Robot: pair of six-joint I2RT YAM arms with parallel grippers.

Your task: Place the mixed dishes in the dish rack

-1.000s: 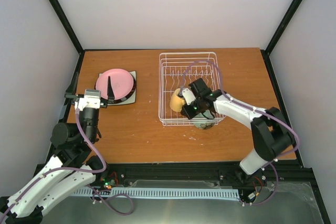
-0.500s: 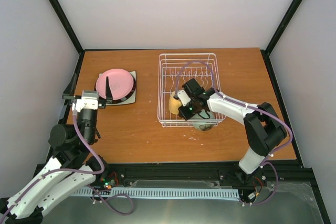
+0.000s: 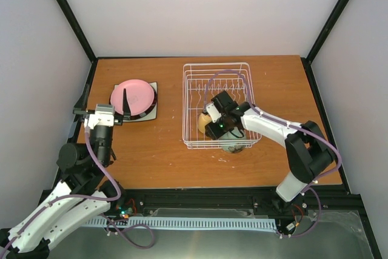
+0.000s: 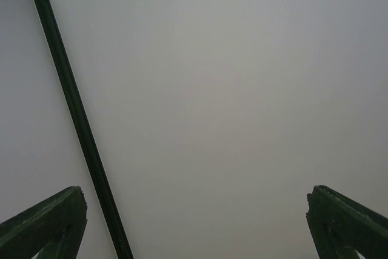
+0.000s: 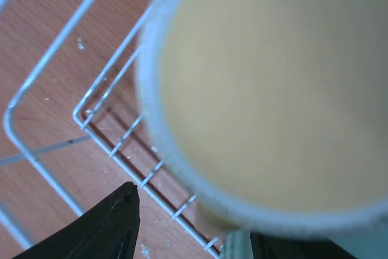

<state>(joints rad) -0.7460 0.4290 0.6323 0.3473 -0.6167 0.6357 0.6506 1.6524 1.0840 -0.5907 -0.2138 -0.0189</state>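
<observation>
The white wire dish rack (image 3: pixel 225 74) stands at the back right of the table. A yellow mug (image 3: pixel 202 122) sits in its near left corner. My right gripper (image 3: pixel 213 124) is right beside the mug, on its right. In the right wrist view the mug (image 5: pixel 267 83) fills the frame, and my right gripper (image 5: pixel 206 230) is open, with a gap between its left finger (image 5: pixel 115 225) and the mug. A pale green bowl (image 3: pixel 234 145) sits at the rack's near edge, partly under my right arm. A pink plate (image 3: pixel 133 95) tops a stack at the left. My left gripper (image 3: pixel 106 98) is open beside it, pointing up.
Under the pink plate lie a dark brown plate (image 3: pixel 153 102) and a cream square plate (image 3: pixel 145 117). Rack wires (image 5: pixel 91 98) run close by my right fingers. The left wrist view shows only the enclosure wall and a black corner post (image 4: pixel 79 119).
My right gripper has shifted left and down into the rack and opened, letting go of the yellow mug. The left arm has barely moved.
</observation>
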